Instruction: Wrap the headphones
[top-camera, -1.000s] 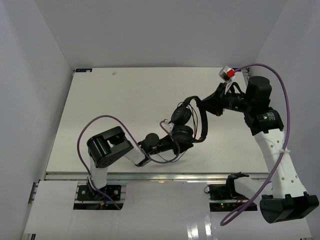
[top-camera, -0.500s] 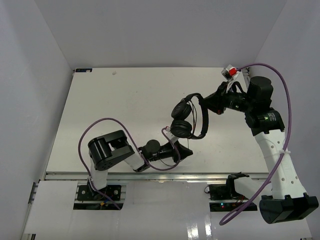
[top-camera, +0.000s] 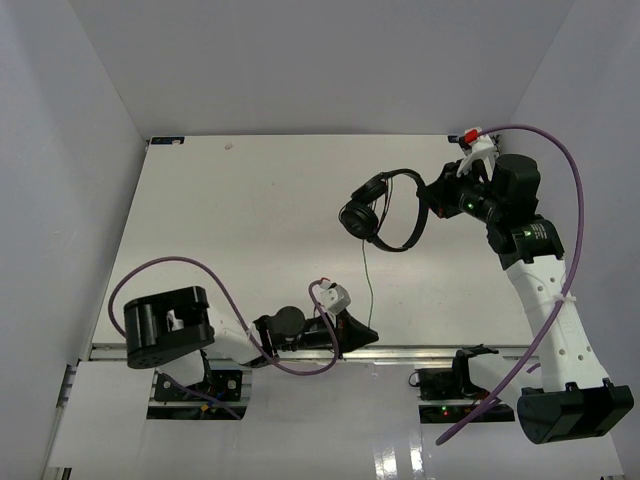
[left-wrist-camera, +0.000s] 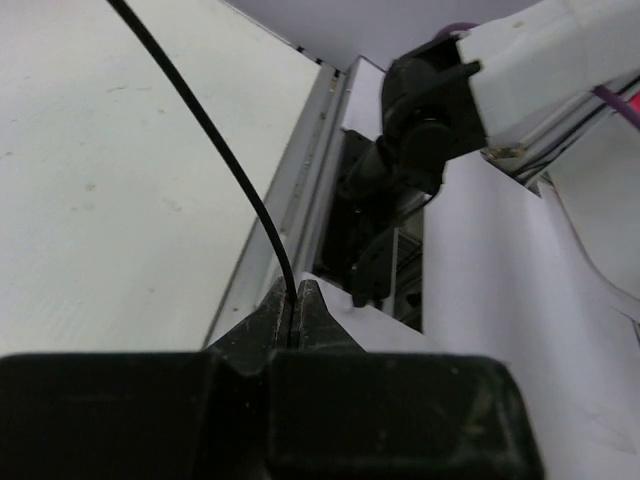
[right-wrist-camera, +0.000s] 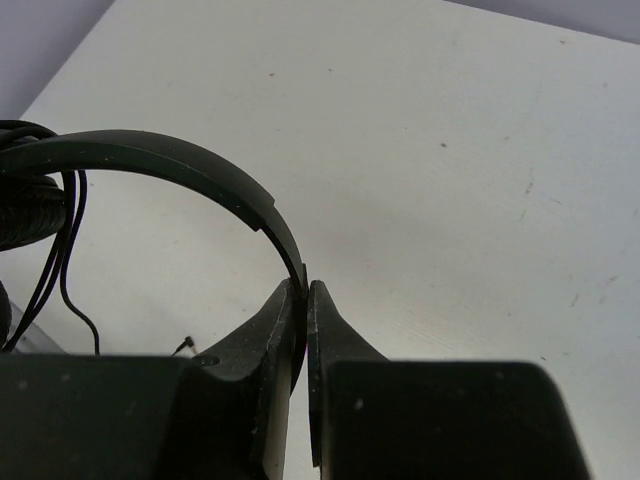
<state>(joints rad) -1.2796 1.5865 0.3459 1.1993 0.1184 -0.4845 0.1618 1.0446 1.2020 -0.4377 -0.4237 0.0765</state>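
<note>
The black headphones (top-camera: 357, 216) hang above the table at the back right, ear cups to the left. My right gripper (top-camera: 430, 197) is shut on the curved headband (right-wrist-camera: 170, 158), which runs into the tips of the right gripper (right-wrist-camera: 306, 290). The thin black cord (top-camera: 367, 280) drops from the ear cups toward the near edge. There my left gripper (top-camera: 368, 335) is shut on it. In the left wrist view the cord (left-wrist-camera: 215, 135) runs taut from the upper left into the closed tips of the left gripper (left-wrist-camera: 297, 295). Loose cord loops (right-wrist-camera: 62, 262) hang by one ear cup.
The white table (top-camera: 240, 220) has a metal rail (top-camera: 300, 352) along its near edge, right beside my left gripper. Purple arm cables (top-camera: 290, 365) loop by the left arm. The right arm's base (left-wrist-camera: 430, 110) stands just past the rail. White walls close in three sides.
My left gripper shut on the cord and drew back to the table's near edge, pulling the cord straight. My right gripper carried the headphones away toward the back right.
</note>
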